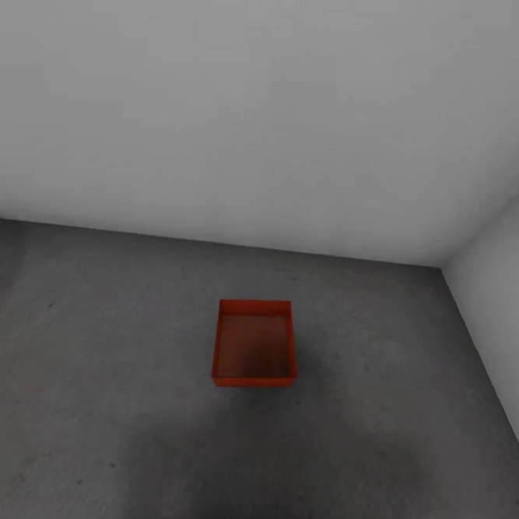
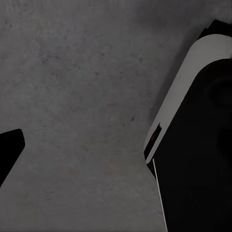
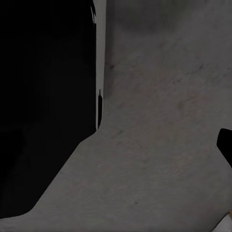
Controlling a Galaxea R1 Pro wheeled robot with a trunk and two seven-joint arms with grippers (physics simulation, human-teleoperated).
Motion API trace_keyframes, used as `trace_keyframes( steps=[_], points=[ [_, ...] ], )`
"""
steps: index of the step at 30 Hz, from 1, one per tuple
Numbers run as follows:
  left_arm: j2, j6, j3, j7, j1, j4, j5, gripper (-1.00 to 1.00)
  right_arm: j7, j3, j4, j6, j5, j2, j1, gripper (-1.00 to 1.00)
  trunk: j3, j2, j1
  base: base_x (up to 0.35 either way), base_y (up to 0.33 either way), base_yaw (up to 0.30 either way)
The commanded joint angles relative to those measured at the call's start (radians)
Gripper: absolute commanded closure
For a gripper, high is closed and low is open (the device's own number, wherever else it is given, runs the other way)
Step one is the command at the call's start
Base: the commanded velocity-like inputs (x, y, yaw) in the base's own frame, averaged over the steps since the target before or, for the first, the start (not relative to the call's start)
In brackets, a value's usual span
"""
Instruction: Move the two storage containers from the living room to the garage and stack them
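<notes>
One orange-red storage container (image 1: 254,343) sits upright and open-topped on the dark grey concrete floor (image 1: 87,371) of the garage, a short way in front of me and near the corner of two white walls. It looks empty. A single black fingertip (image 2: 9,149) of the left gripper shows at the picture's edge over bare floor, with nothing held. A black fingertip (image 3: 225,144) of the right gripper likewise shows at the edge over bare floor, holding nothing. Both grippers are well apart from the container.
A plain white wall (image 1: 248,110) runs across the back and a second white wall (image 1: 504,271) closes the right side. My own white and black body (image 2: 193,135) fills one side of each wrist view. Open concrete lies around the container.
</notes>
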Motion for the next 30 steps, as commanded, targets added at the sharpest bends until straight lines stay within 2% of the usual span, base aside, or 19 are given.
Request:
trace_keyframes(
  steps=[1, 10, 30],
  points=[
    [0.0, 0.0, -0.004, 0.002, 0.0, 0.0, 0.006, -1.0, -0.002, 0.007, 0.003, -0.006, -0.003, 0.002, -0.001, -1.0, 0.001, -0.001, 0.0, 0.0, 0.0, 0.0],
    [0.0, 0.0, -0.004, 0.002, 0.0, 0.0, 0.006, -1.0, -0.002, 0.007, 0.003, -0.005, -0.003, 0.011, -0.001, -1.0, 0.015, -0.001, 0.0, 0.0, 0.0, 0.0],
    [0.0, 0.001, -0.004, 0.002, 0.0, 0.0, 0.006, -1.0, -0.002, 0.007, 0.003, -0.006, -0.003, 0.012, 0.004, -1.0, 0.048, -0.001, 0.0, 0.0, 0.0, 0.0]
  ],
)
